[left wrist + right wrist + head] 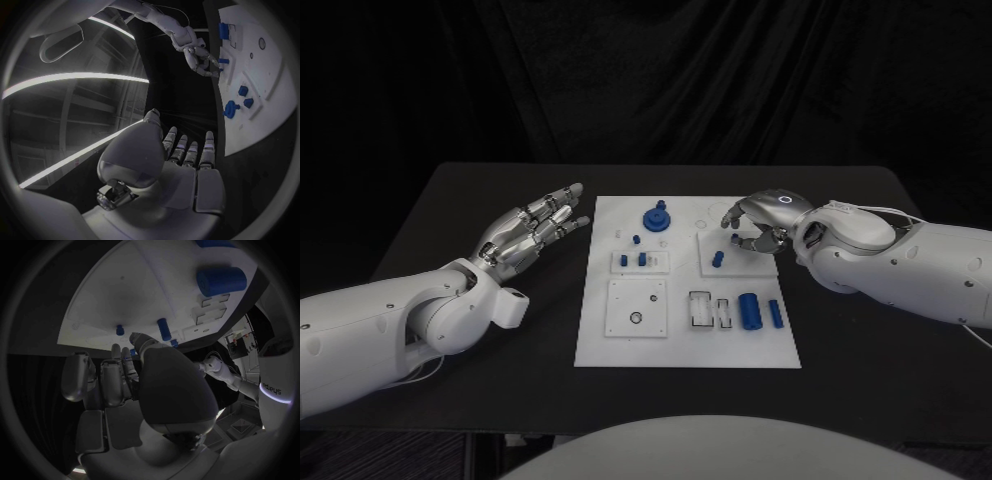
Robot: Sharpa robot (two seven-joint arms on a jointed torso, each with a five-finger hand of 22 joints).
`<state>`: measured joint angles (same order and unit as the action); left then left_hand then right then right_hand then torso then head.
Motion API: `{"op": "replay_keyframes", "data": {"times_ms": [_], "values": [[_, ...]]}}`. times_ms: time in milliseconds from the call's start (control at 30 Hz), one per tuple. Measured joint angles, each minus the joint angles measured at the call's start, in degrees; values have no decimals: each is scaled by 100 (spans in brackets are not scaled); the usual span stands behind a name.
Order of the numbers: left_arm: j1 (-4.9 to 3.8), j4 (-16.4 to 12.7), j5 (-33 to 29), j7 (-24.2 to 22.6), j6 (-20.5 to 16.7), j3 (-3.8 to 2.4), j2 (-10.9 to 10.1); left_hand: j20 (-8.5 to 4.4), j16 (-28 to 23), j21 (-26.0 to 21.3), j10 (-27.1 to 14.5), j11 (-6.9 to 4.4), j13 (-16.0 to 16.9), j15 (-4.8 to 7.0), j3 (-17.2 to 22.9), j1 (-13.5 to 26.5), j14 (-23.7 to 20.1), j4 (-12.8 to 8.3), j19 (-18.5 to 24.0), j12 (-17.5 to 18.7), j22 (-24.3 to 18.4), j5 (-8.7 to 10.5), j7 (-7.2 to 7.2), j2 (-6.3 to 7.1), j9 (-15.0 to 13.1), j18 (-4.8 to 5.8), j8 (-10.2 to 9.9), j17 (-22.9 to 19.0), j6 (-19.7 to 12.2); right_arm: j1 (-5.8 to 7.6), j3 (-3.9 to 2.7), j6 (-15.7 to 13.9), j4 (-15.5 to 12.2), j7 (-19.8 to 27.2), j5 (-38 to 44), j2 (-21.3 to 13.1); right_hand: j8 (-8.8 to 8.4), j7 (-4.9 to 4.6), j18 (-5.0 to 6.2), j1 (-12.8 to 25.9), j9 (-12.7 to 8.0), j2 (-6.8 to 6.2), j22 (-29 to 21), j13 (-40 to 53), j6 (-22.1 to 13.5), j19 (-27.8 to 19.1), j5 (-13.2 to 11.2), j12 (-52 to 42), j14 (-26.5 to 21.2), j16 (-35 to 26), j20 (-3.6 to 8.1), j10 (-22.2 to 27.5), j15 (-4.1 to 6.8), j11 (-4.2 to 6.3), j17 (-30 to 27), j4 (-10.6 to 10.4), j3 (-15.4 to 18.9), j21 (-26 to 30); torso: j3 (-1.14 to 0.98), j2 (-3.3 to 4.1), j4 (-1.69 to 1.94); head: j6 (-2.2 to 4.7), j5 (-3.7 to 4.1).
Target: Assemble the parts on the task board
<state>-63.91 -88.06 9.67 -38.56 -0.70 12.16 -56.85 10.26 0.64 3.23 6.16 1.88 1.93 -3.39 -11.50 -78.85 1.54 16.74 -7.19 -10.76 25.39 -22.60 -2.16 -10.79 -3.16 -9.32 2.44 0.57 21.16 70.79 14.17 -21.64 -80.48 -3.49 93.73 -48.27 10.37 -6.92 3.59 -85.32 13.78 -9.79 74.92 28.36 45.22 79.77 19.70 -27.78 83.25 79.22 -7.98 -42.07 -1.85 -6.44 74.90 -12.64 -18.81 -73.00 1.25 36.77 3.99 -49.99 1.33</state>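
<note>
A wide black table (473,200) fills the middle of the head view, and a flat white rectangular task board (687,345) lies at its centre, running from mid-frame down toward the lower middle. The left white arm comes in from the lower left; its silver left hand (531,230) hovers over bare table just left of the board's upper edge, fingers stretched out and apart, holding nothing. The right white arm enters from the right; its silver right hand (764,222) is over the board's upper right corner, fingers curled downward near a small upright blue peg (718,258); I cannot tell whether it grips anything. On the board, a round blue knobbed piece (656,218) stands at upper centre. A larger blue cylinder (750,310) lies at lower right of the board, with a thinner blue pin (773,310) just beside it. Two small blue pegs (635,260) stand left of centre.
</note>
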Motion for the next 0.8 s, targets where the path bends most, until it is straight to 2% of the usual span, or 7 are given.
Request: {"op": "replay_keyframes", "data": {"times_ms": [167, 300, 400, 500, 667, 800], "values": [[12, -8, -33, -6, 38, -1, 0, 9, 0, 0, -31, 30, -2, -20, -26, -73, -20, -14, 31, 21, -68, -171, -52, -73, 40, 0, 0, 0, -52, -74, 2, 21, 151, -1, 13, 78, -22, 2, 0, 0, -2, 0, 0, -45, 49, 0, 0, 0, 0, 0, 0, -34, 0, -8, 0, 0, 0, 0, 28, 15, 22, 0, 24], [20, -8, -48, -9, 68, -2, 5, 29, 0, 0, -45, 45, -2, -20, -42, -170, -20, -30, 51, 21, -98, -284, -31, -57, 53, 0, 0, 0, -70, -116, 1, 23, 231, -1, 18, 111, -22, -1, 0, 0, -1, 0, 0, -104, 144, 0, 0, 29, 0, 0, 0, -84, 0, 1, 0, 16, 16, 0, 44, 27, 33, 0, 55], [29, -11, -56, -11, 92, -2, 6, 33, 0, 0, -51, 51, -2, -43, -55, -301, -38, -43, 55, 21, -119, -390, -31, -80, 60, 0, 0, 0, -70, -133, -2, 16, 257, 0, 20, 112, -22, -11, 0, 0, -1, 0, -1, -178, 282, 0, 140, 54, 0, 0, 0, -168, 0, -4, 0, 16, 16, 0, 52, 35, 33, 0, 67], [33, -12, -61, -13, 111, -2, 7, 49, 0, 0, -53, 52, -2, -63, -57, -341, -18, -46, 71, 21, -135, -479, -10, -93, 62, 0, 0, 0, -90, -137, -5, 4, 268, 1, 22, 109, 33, -6, 0, -27, 24, 27, -1, -247, 440, 0, 360, 71, 0, 0, 0, -240, 0, -8, 0, 61, -9, 0, 53, 38, 33, 0, 68], [42, -13, -68, -15, 142, -2, 16, 49, 0, 0, -72, 71, -1, -83, -57, -400, 2, -46, 71, 21, -142, -520, -10, -108, 67, 0, 0, 0, -90, -141, -11, -28, 275, 2, 26, 85, 186, -11, -1, -70, 166, 70, -1, -379, 770, 0, 696, 89, 0, 0, 0, -351, 0, 22, 0, 177, -34, 0, 46, 42, 33, 0, 51], [48, -4, -71, -16, 164, -2, 34, 78, 0, 0, -72, 71, -7, -124, -57, -433, 2, -46, 55, 21, -141, -545, 11, -95, 67, 0, 0, 0, -111, -141, -13, -57, 279, 2, 27, 67, 290, 11, 0, -101, 303, 100, -1, -417, 896, 20, 795, 89, 0, 0, 20, -425, 0, 33, 0, 245, -8, 0, 37, 44, 33, 0, 46]]}}
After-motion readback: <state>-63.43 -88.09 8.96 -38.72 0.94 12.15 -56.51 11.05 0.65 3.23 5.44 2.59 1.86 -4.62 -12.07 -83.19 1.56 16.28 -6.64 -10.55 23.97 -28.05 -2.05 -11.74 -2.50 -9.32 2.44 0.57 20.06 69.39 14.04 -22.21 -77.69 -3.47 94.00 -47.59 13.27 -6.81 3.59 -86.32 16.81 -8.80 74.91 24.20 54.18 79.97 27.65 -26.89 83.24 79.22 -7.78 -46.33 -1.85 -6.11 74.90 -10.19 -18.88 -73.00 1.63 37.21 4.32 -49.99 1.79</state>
